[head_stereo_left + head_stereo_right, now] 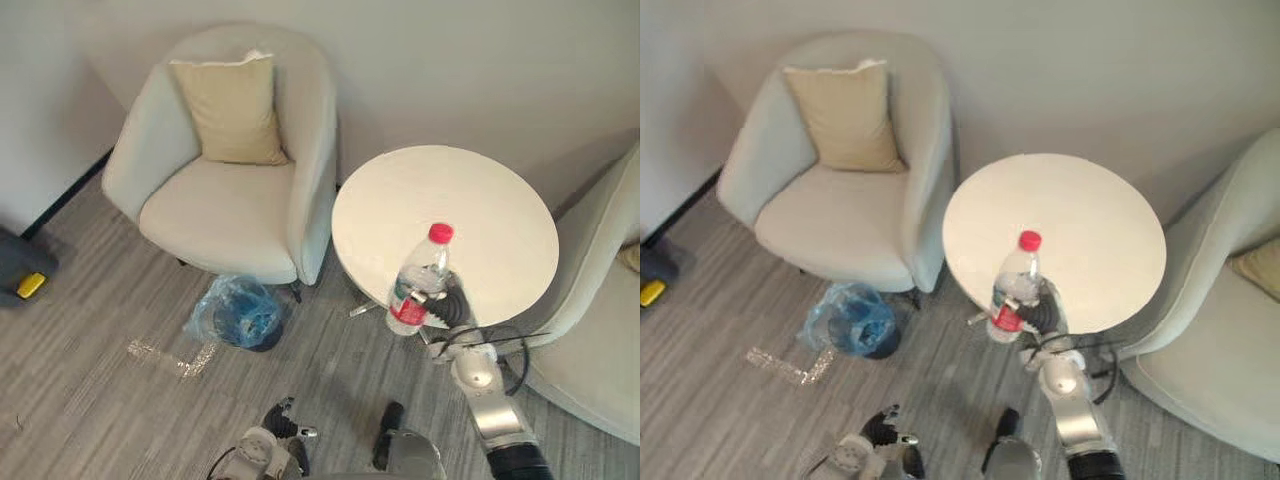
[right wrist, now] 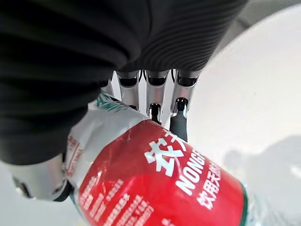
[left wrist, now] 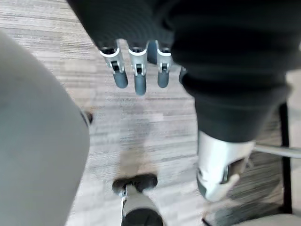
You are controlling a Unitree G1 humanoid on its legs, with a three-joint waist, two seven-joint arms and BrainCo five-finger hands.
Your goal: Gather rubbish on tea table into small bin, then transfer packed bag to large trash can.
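1. Cream armchair [image 1: 230, 170] stands left of your round tabletop [image 1: 480, 200].
2. Blue-bagged small bin [image 1: 243, 315] sits on the floor before the armchair.
3. Your right hand [image 1: 453, 303], fingers [image 2: 154, 101] curled, clasps the red-capped water bottle [image 1: 418, 280] at the tabletop's near edge.
4. Your left hand [image 3: 139, 70] hangs with fingers straight.

A cream armchair [image 1: 235, 200] holding a tan cushion [image 1: 232, 110] is standing well left of the right robot hand [image 1: 452, 303], against a pale wall [image 1: 450, 70] on grey floor [image 1: 90, 390].
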